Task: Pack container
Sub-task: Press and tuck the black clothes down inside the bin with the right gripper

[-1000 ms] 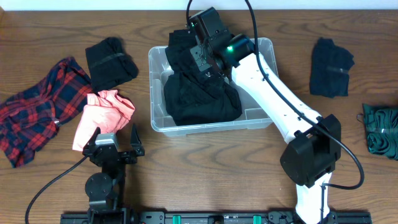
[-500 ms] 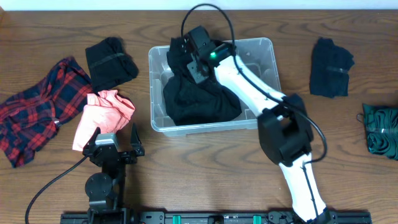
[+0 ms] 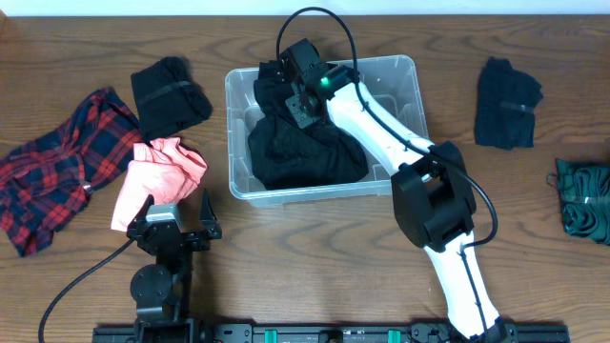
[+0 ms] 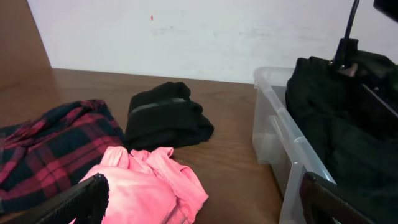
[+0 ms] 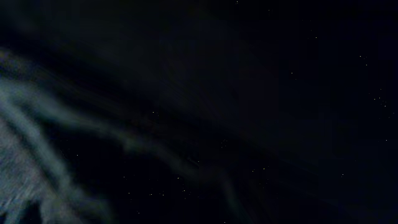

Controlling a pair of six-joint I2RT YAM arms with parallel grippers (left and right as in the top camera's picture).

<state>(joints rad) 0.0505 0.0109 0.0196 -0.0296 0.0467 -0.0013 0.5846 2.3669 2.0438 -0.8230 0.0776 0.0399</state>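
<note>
The container (image 3: 405, 65) is clear, the clothes (image 3: 305, 157) black, the shirt (image 3: 48, 181) red-and-navy plaid, the top (image 3: 162, 171) pink, the bundle (image 3: 583, 200) dark green, the table (image 3: 315, 252) brown woodgrain.

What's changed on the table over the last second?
The right gripper moved down into the container, shut and buried in the black clothing, while its elbow folded inward. Nothing was visibly grabbed or released. The left gripper, open, the pink garment and the plaid shirt stayed put.

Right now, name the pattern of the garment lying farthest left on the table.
The garment is red-and-navy plaid, clearest in the overhead view.
</note>
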